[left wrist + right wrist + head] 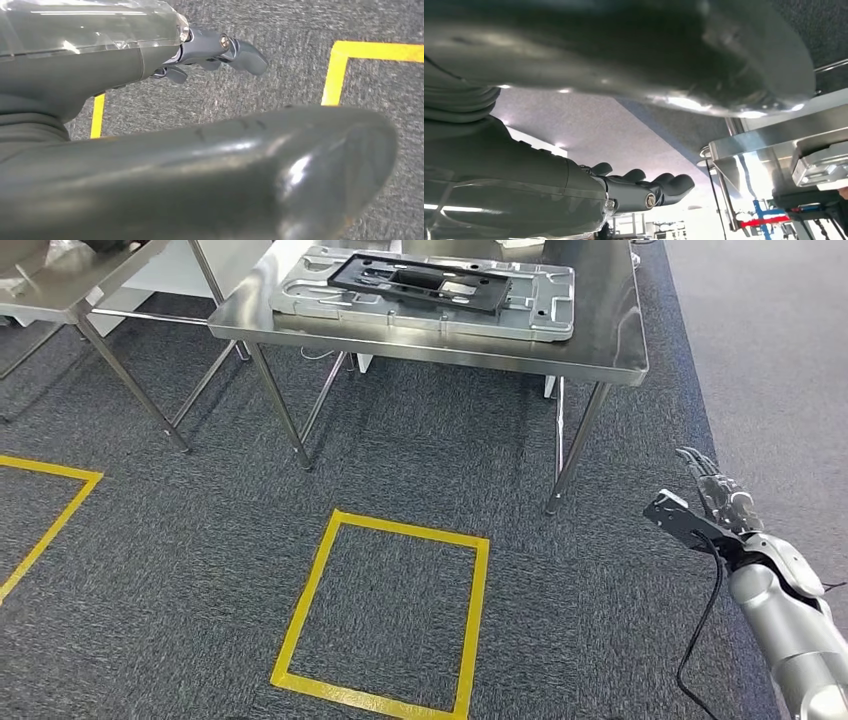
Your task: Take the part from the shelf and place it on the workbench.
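The part (425, 282) is a flat black frame, long and narrow, with rectangular cut-outs along its middle through which the metal beneath shows; it lies at about 12 o'clock in the head view, on a pale cast-metal fixture plate (540, 312) with raised ribs, rounded corners and small holes; the plate sits flat on the steel workbench (600, 350), whose thin legs stand on dark grey carpet; the part rests within the plate's outline, slightly askew to its long edges. A second steel table (60, 285) stands at 10 o'clock, beside the workbench but apart from it.

On the carpet a yellow tape square (385, 615) lies at 6 o'clock, just in front of the workbench; another yellow tape corner (45, 505) sits at 9 o'clock.

The right hand (715, 495) shows at 4 o'clock, well clear of the workbench, its fingers (659, 185) extended and loosely apart, holding nothing; in the right wrist view the workbench edge and the fixture plate appear beyond the thumb (724, 65). The left hand (210, 50) hangs over the carpet near yellow tape, its dark fingers apart and empty.
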Controlling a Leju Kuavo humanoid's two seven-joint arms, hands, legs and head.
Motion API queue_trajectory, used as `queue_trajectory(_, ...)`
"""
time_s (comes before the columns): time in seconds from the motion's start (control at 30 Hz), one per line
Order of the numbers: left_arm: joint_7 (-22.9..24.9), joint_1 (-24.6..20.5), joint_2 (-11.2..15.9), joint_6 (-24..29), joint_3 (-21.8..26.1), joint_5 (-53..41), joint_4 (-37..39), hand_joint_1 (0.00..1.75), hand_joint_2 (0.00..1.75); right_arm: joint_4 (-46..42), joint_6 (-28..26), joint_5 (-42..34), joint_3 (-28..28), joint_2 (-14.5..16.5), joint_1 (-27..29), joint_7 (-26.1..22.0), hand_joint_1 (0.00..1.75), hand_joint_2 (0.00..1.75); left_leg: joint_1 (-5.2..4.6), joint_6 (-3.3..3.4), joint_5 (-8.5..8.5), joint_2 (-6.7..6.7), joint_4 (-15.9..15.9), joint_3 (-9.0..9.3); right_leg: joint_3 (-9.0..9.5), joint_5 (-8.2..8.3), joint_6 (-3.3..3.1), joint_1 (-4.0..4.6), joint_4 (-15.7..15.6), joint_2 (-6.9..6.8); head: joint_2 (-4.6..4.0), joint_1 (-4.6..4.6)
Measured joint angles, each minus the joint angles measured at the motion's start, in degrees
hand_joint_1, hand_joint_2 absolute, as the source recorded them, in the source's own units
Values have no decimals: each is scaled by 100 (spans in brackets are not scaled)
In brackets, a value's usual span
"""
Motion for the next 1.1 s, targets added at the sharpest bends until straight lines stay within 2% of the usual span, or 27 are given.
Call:
queue_trajectory(0.03,-4,10,-1,1,-1,4,0,0,0,9,1,6,0,0,17,-5,0,0,11,-11,-21,5,173,-81,0,0,0,0,1,-10,0,0)
queue_trajectory(0.07,-7,18,-1,2,-1,7,0,0,0,15,3,10,1,-1,32,-10,0,0,18,-11,69,8,118,-55,1,-1,1,-1,1,-18,0,0)
queue_trajectory(0.1,-8,23,0,2,-1,8,0,0,0,18,10,12,1,-2,43,-14,0,0,22,1,256,13,-180,89,5,-2,5,-1,1,-24,0,0)
queue_trajectory(0.17,-9,20,5,2,-1,8,1,0,0,3,14,7,2,-11,55,-20,0,0,5,63,607,32,-1013,504,12,-3,28,6,1,-30,0,-1)
queue_trajectory(0.2,-9,17,9,2,-2,8,1,0,0,-11,-8,16,2,-18,63,-16,0,0,-12,97,692,40,-1309,650,10,0,55,11,-1,-32,0,-1)
queue_trajectory(0.27,-7,16,13,2,-2,10,0,0,0,-37,-102,73,4,-28,84,27,0,0,-34,126,700,40,-1510,736,3,0,104,30,-5,-38,0,-1)
queue_trajectory(0.37,1,23,2,12,-2,25,0,0,0,-58,-233,151,9,-35,108,138,0,0,-27,107,735,24,-1541,732,8,4,75,36,-19,-45,0,0)
queue_trajectory(0.4,2,22,0,21,-2,29,0,0,0,-69,-250,150,11,-36,118,150,0,0,-36,119,735,21,-1538,728,14,20,80,30,-37,-45,0,0)
queue_trajectory(0.53,-7,28,-10,67,-1,51,0,0,0,-128,-253,87,21,-18,195,153,0,0,-48,168,735,20,-1529,717,38,59,151,20,-98,-45,0,0)
queue_trajectory(0.7,-33,35,-27,78,0,71,1,0,0,-165,-166,-97,33,33,241,132,0,0,-103,254,726,18,-1499,697,48,93,271,-19,-135,-47,0,0)
queue_trajectory(0.8,-42,34,-36,76,-1,71,0,0,0,-163,-65,-163,33,44,199,130,0,0,-103,328,765,21,-1550,713,58,108,332,-42,-156,-45,0,0)
queue_trajectory(0.83,-42,31,-40,73,-2,70,0,0,0,-158,-36,-180,33,40,163,131,0,0,-91,363,798,29,-1602,736,37,61,342,-43,-107,-37,0,0)
queue_trajectory(0.87,-42,26,-43,68,-1,70,0,0,0,-148,-7,-197,33,35,114,133,0,0,-77,396,831,42,-1654,757,-32,-52,342,-40,49,-23,0,0)
queue_trajectory(0.9,-40,19,-46,64,-1,69,0,0,0,-132,22,-215,33,25,64,136,0,0,-67,419,856,55,-1689,771,-160,-227,332,-34,337,-6,0,0)
queue_trajectory(0.97,-31,11,-48,57,-1,68,0,0,0,-88,73,-257,33,-1,-4,149,0,0,-80,436,867,66,-1697,763,-524,-604,314,-13,1125,27,0,0)
queue_trajectory(1.0,-24,12,-48,54,-2,64,0,0,0,-66,88,-273,33,-14,-13,162,0,0,-86,435,865,67,-1692,761,-660,-692,310,-10,1419,35,0,0)
queue_trajectory(1.03,-17,13,-48,50,-2,57,0,0,0,-48,94,-282,33,-25,-12,178,0,0,-91,432,862,67,-1684,761,-701,-666,303,-9,1508,39,0,0)
queue_trajectory(1.07,-13,14,-50,46,-2,49,0,0,0,-36,94,-287,33,-37,-11,192,0,0,-93,425,855,67,-1671,761,-637,-544,293,-10,1381,38,0,0)
queue_trajectory(1.1,-9,14,-54,46,-3,42,0,0,0,-30,86,-292,33,-58,-11,208,0,0,-93,410,840,67,-1648,762,-452,-337,279,-10,1016,28,0,0)
